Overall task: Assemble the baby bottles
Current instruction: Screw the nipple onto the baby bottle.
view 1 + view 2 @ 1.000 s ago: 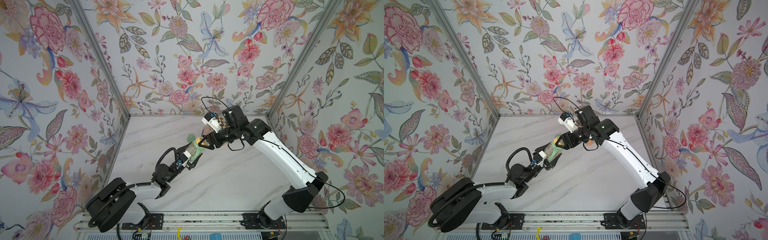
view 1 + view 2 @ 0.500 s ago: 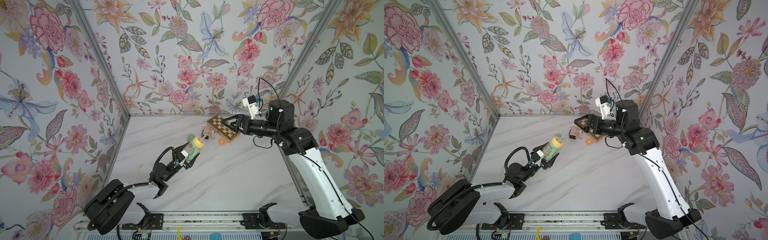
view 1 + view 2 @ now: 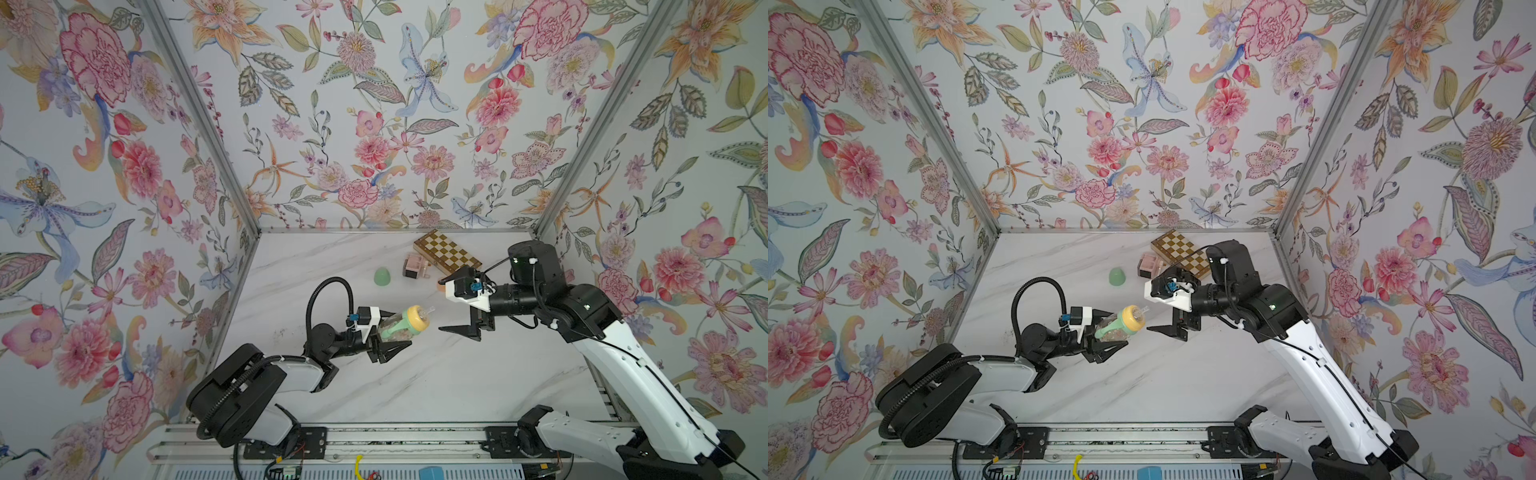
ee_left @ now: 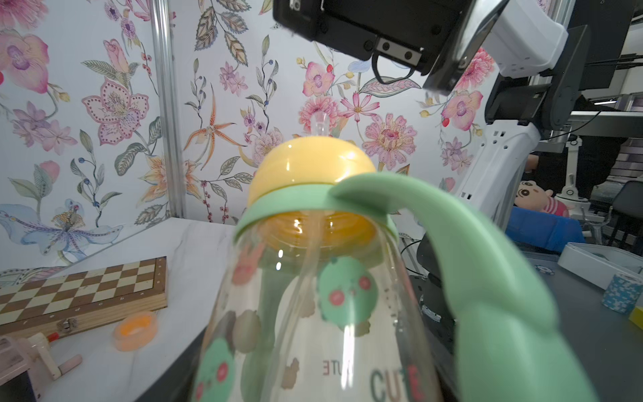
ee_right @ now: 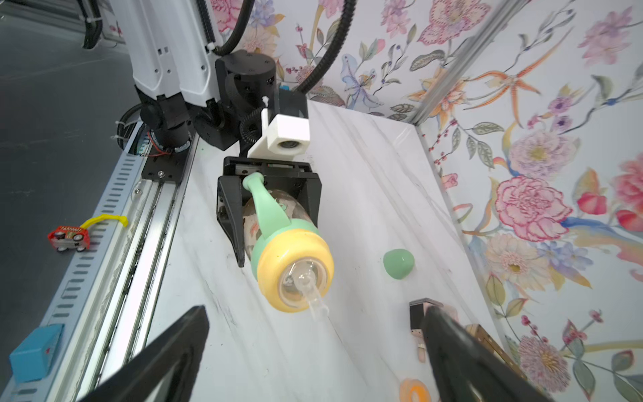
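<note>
Your left gripper [image 3: 394, 343] was clamped on the baby bottle [image 3: 399, 328], nipple [image 3: 429, 310] pointing to 3 o'clock. Your right gripper [image 3: 444, 306] stood wide open, empty, just beyond it. The dome cap [image 3: 382, 276] lay at the bottle's 11 o'clock.

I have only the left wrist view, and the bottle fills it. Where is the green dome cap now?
Observer: The dome cap sits on the table, apart from the bottle, nearer the back wall.
Operator: Is the right gripper free?
Observer: Yes. The right gripper is open and empty, facing the nipple.
Operator: And the left grip?
Observer: The left gripper is shut on the bottle's clear body, holding it tilted.
</note>
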Robot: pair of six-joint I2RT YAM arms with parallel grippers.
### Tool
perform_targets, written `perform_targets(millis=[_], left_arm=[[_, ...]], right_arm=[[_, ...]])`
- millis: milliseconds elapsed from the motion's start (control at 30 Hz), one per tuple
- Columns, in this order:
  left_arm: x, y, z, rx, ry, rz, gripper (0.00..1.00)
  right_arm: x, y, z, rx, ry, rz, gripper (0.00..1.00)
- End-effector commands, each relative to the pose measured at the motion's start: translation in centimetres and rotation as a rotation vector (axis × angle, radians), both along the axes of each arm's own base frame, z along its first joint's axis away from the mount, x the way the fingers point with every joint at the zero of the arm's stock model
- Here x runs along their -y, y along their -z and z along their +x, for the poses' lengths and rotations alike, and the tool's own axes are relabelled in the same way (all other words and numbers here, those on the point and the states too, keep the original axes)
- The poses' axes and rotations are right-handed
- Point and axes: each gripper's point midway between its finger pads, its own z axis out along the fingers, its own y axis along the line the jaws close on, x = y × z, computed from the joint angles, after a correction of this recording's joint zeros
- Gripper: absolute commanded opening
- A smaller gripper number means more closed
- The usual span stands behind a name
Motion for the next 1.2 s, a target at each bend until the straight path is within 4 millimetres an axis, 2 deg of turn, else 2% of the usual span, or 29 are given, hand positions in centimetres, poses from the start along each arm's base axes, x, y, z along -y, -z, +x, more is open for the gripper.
perform_targets(millis=[0, 200, 467, 500, 600, 733, 833, 1000, 1167], left_arm=[[-1.2, -6.1, -2.6, 0.235, 0.051, -0.191, 0.00], [-1.2, -6.2, -2.6, 0.237, 0.048, -0.193, 0.00], [-1.2, -6.6, -2.7, 0.239, 0.056, -0.200, 0.00], [-1.2, -6.7, -2.7, 0.240, 0.058, -0.201, 0.00], [-1.2, -6.8, -2.7, 0.242, 0.058, -0.203, 0.00], [-1.2, -6.9, -2.9, 0.243, 0.065, -0.204, 0.00], [-1.2, -6.9, -2.8, 0.245, 0.063, -0.205, 0.00], [-1.2, -7.4, -2.8, 0.252, 0.067, -0.213, 0.00], [-1.4, -7.7, -1.9, 0.295, -0.010, -0.228, 0.00]], right_arm=[[-0.6, 1.5, -0.7, 0.000, -0.095, -0.041, 0.97], [-1.7, 2.6, -0.7, -0.055, -0.121, -0.057, 0.94], [-2.2, 4.7, -0.3, -0.123, -0.119, -0.092, 0.87], [-2.7, 5.1, -0.9, -0.122, -0.139, -0.106, 0.86], [-2.8, 5.8, -0.8, -0.136, -0.137, -0.123, 0.83], [-3.1, 5.7, -0.8, -0.134, -0.146, -0.122, 0.75], [-3.2, 5.6, -0.8, -0.125, -0.148, -0.122, 0.64], [-3.6, 5.9, -1.0, -0.150, -0.157, -0.124, 0.57], [-5.1, 5.0, -0.3, -0.327, -0.060, -0.073, 0.54]])
